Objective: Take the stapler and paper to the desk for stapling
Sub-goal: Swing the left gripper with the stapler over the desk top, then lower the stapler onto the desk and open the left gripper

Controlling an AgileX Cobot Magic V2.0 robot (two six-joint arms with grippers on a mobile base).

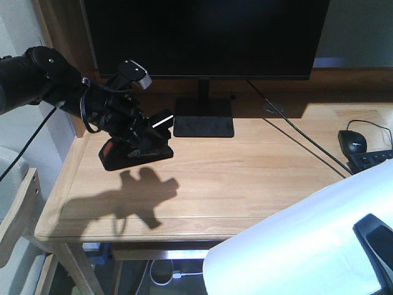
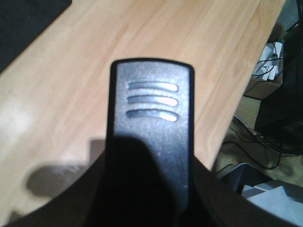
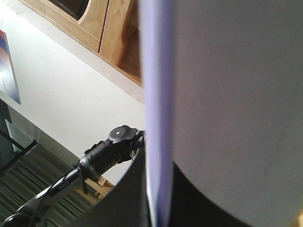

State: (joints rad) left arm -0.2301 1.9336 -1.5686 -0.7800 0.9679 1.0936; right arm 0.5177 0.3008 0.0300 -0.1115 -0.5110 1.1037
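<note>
The black stapler (image 1: 136, 152) with its red rear end is at the left part of the wooden desk (image 1: 245, 172), close above its own shadow; I cannot tell whether it touches the wood. My left gripper (image 1: 140, 136) is shut on it from above. In the left wrist view the stapler's ribbed top (image 2: 151, 99) stands between my dark fingers (image 2: 61, 208). The white paper (image 1: 295, 246) fills the lower right, hanging over the desk's front edge, with my right gripper (image 1: 376, 241) shut on it. In the right wrist view the paper (image 3: 236, 94) runs edge-on between the jaws.
A dark monitor (image 1: 202, 37) on its stand (image 1: 204, 117) is at the back. A black mouse (image 1: 352, 142) and a keyboard corner (image 1: 371, 160) lie at the right, with a cable (image 1: 295, 132) running across. A wooden chair back (image 1: 18, 209) stands left of the desk.
</note>
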